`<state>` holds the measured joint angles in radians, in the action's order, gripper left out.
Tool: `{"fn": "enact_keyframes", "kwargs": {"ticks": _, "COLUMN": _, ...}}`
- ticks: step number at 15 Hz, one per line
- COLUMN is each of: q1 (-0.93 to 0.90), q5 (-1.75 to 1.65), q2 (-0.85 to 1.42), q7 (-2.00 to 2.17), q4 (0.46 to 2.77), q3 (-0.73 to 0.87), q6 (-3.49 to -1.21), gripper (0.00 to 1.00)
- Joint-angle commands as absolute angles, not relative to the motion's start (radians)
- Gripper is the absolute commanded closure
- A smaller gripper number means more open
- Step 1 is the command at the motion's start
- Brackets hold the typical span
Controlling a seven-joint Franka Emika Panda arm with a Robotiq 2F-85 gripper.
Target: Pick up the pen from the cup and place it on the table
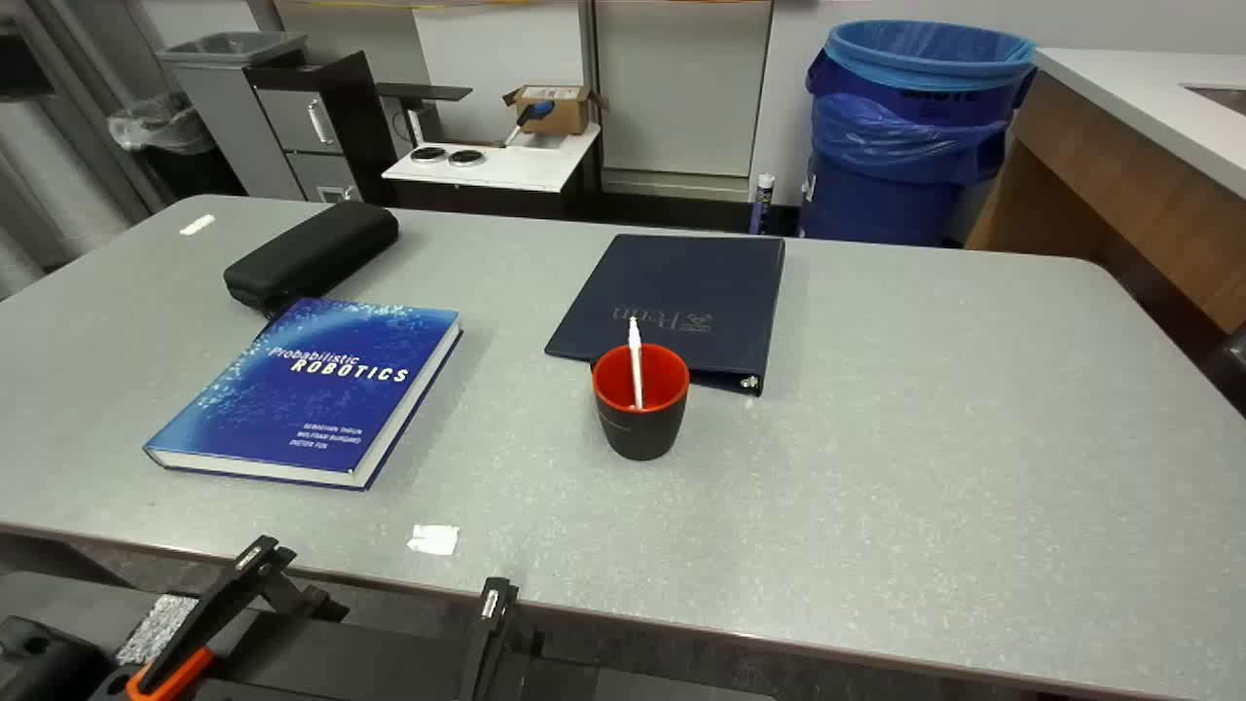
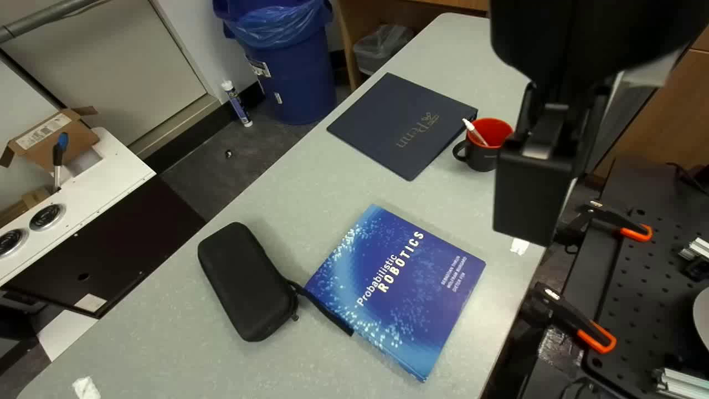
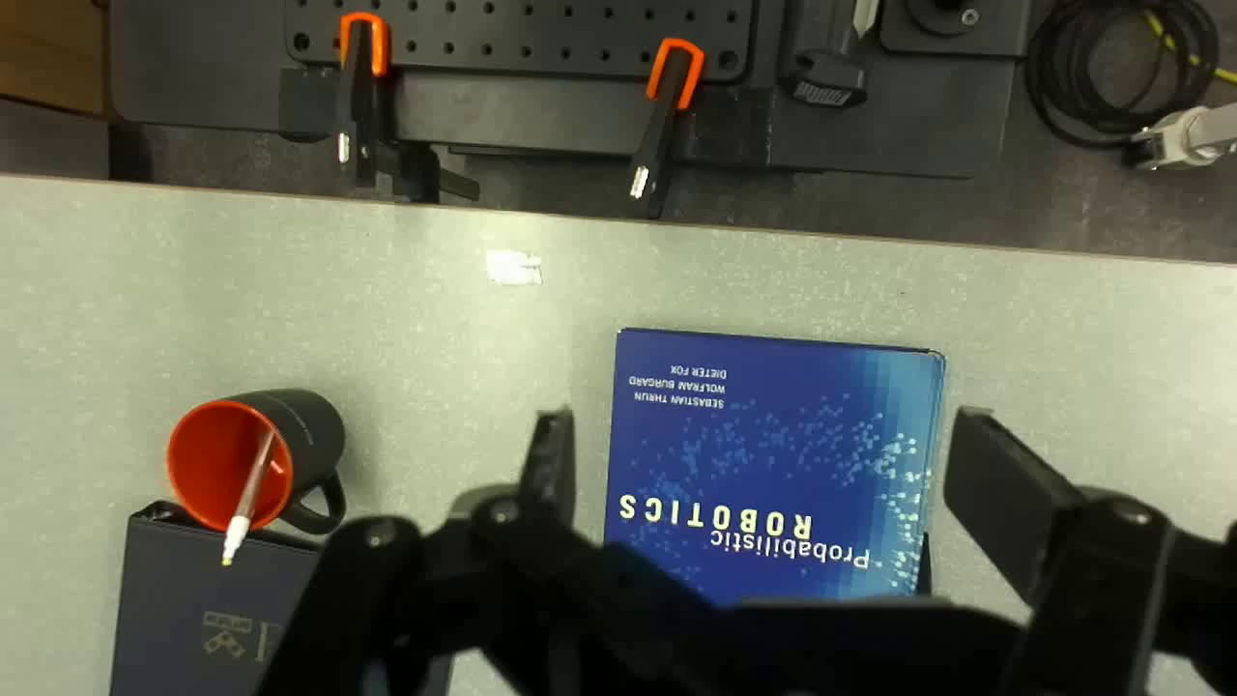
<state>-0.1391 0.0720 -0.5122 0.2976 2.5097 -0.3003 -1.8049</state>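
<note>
White pen (image 1: 637, 375) leaning in a red-lined cup (image 1: 638, 434) on a grey speckled table (image 1: 925, 467); a robot gripper (image 3: 763, 435) spread wide.
The cup stands upright, the pen's upper end poking above its rim. In the wrist view the gripper's fingers (image 3: 554, 459) are far apart, and the cup lies left of both. In an exterior view, a navy binder (image 1: 691, 277) marked Penn lies just behind the cup. Left of the cup lie a blue book (image 1: 292, 399) titled Probabilistic Robotics and, farther off, a black case (image 1: 316, 251). A white scrap (image 1: 433, 539) lies front-left of the cup. A big blue bin (image 1: 896, 146) stands beyond the table, behind and right of the cup.
</note>
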Motion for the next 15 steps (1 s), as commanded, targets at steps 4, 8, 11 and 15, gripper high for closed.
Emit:
{"fn": "enact_keyframes", "kwargs": {"ticks": 4, "q1": -0.152, "q5": 0.067, "q2": -0.507, "q7": 0.295, "q4": 2.512, "q3": -0.279, "q6": -1.817, "gripper": 0.0}}
{"fn": "enact_keyframes", "kwargs": {"ticks": 8, "q1": -0.097, "q5": -0.007, "q2": -0.498, "q7": 0.253, "q4": 2.565, "q3": -0.211, "q6": -1.889, "gripper": 0.0}}
{"fn": "enact_keyframes", "kwargs": {"ticks": 11, "q1": -0.039, "q5": -0.064, "q2": -0.471, "q7": 0.234, "q4": 2.616, "q3": -0.135, "q6": -1.989, "gripper": 0.0}}
{"fn": "enact_keyframes", "kwargs": {"ticks": 15, "q1": 0.031, "q5": -0.074, "q2": -0.417, "q7": 0.226, "q4": 2.648, "q3": -0.052, "q6": -2.084, "gripper": 0.0}}
